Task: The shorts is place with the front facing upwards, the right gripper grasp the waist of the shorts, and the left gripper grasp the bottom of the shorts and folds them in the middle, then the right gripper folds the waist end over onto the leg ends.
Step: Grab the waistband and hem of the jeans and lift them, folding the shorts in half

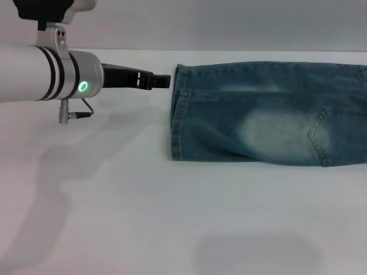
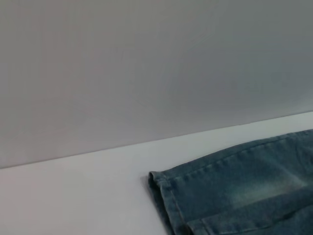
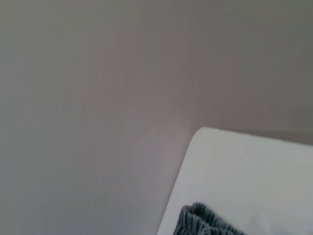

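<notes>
The blue denim shorts (image 1: pixel 264 114) lie flat on the white table (image 1: pixel 114 200), folded lengthwise, with a pale faded patch on top and running out of the head view on the right. The bottom of the shorts (image 1: pixel 175 114), the stitched leg ends, faces left. My left gripper (image 1: pixel 162 81) hovers just left of the far hem corner, close to it. The left wrist view shows that hem corner (image 2: pixel 161 196) lying on the table. A bit of the ruched waist (image 3: pixel 198 223) shows in the right wrist view by a table corner. My right gripper is out of view.
A plain grey wall (image 2: pixel 146 73) stands behind the table's far edge. White tabletop stretches left of and in front of the shorts. The table corner (image 3: pixel 195 132) lies near the waist end.
</notes>
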Available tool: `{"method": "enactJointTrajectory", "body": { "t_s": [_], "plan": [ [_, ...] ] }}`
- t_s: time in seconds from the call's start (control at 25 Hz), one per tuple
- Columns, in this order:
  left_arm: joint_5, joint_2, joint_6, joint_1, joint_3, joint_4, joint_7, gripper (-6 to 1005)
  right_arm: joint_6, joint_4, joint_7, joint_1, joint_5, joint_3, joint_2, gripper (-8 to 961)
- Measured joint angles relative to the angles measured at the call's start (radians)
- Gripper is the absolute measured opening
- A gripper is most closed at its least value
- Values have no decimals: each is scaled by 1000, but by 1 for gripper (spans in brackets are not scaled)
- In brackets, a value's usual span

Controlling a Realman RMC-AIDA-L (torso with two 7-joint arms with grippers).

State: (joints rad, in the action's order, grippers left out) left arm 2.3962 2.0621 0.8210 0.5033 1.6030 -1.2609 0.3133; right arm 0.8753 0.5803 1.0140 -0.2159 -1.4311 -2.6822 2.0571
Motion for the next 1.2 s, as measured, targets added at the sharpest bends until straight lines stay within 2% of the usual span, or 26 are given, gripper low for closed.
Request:
{"method": "enactJointTrajectory", "body": {
  "t_s": [0.8, 1.0, 1.2],
  "plan": [
    [-17, -1, -9, 11, 0, 27, 15, 859, 10, 30, -38, 5, -123, 3, -4, 649],
    [-17, -1, -14, 18, 2, 40, 15, 859, 4, 28, -39, -28, -131, 0, -17, 649],
    [-18, 0, -22, 21, 8, 55, 15, 860, -39, 16, -39, -86, -128, -1, -43, 650]
  ]
}}
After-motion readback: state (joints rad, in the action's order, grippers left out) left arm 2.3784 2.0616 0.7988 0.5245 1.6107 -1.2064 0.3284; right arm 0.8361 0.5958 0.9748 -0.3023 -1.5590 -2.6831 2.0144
